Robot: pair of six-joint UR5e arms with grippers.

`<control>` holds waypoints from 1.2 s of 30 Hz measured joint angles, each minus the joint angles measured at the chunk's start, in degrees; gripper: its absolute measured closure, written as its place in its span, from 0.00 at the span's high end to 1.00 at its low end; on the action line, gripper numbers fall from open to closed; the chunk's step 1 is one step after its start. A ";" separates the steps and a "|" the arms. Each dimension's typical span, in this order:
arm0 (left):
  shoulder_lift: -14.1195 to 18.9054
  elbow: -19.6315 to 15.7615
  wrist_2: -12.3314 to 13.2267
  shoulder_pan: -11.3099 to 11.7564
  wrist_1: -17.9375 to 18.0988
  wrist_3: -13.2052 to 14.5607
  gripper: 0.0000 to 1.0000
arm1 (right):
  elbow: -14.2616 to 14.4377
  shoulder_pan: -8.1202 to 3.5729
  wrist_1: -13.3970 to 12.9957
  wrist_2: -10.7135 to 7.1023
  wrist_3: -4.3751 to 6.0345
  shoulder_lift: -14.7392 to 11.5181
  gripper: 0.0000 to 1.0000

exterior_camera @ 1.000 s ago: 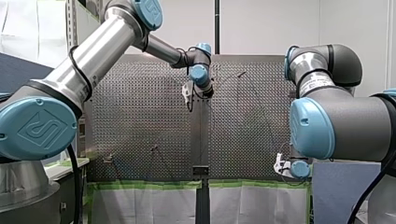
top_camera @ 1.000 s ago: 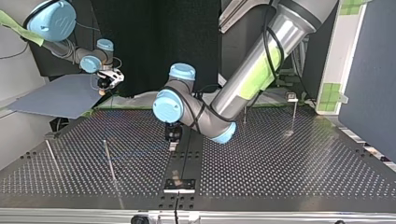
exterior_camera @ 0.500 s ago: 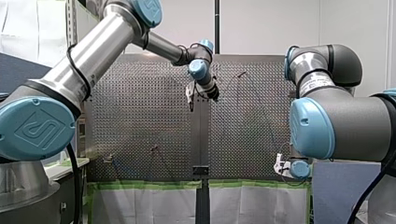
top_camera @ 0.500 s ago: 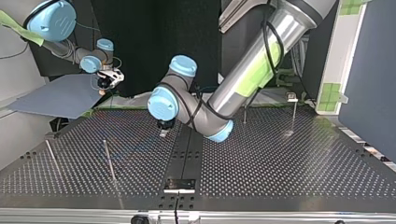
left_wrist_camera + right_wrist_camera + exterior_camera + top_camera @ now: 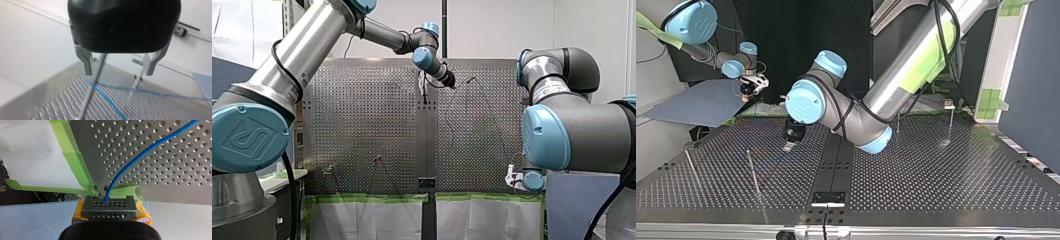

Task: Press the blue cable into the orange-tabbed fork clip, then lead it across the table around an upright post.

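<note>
Right tool [image 5: 108,204] clamps the blue cable [image 5: 140,155]; left tool [image 5: 118,72] gapes.

Plain bright room, perforated metal table [image 5: 362,125].
A white wall [image 5: 497,27] stands beyond my left gripper [image 5: 424,95]; green tape [image 5: 75,157] edges the table just beside my right gripper [image 5: 109,206], a blue-grey board [image 5: 37,220] beneath it.

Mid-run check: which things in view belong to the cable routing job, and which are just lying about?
Job: blue cable, clamped in my right gripper; my left gripper, open, cable ahead of it; upright post beside it. The orange-tabbed clip I cannot make out.
Lying about: green tape, blue sheet, small bracket at the table's edge.
</note>
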 joint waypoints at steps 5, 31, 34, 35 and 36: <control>0.34 0.00 1.48 -0.76 2.92 -0.49 1.00 | -0.07 -0.01 0.02 0.02 0.00 0.00 0.00; 0.49 0.00 -4.52 -2.69 4.20 -0.10 1.00 | -0.49 0.07 0.08 -0.13 0.01 0.00 0.00; 0.71 0.00 -6.33 -2.85 3.19 1.54 1.00 | -0.54 0.10 0.13 -0.14 0.00 0.00 0.00; 0.78 0.00 -6.86 -2.87 2.98 1.91 1.00 | -0.54 0.12 0.16 -0.14 0.00 0.00 0.00; 0.84 0.00 -7.33 -2.89 2.78 2.19 1.00 | -0.54 0.14 0.19 -0.14 0.00 0.00 0.00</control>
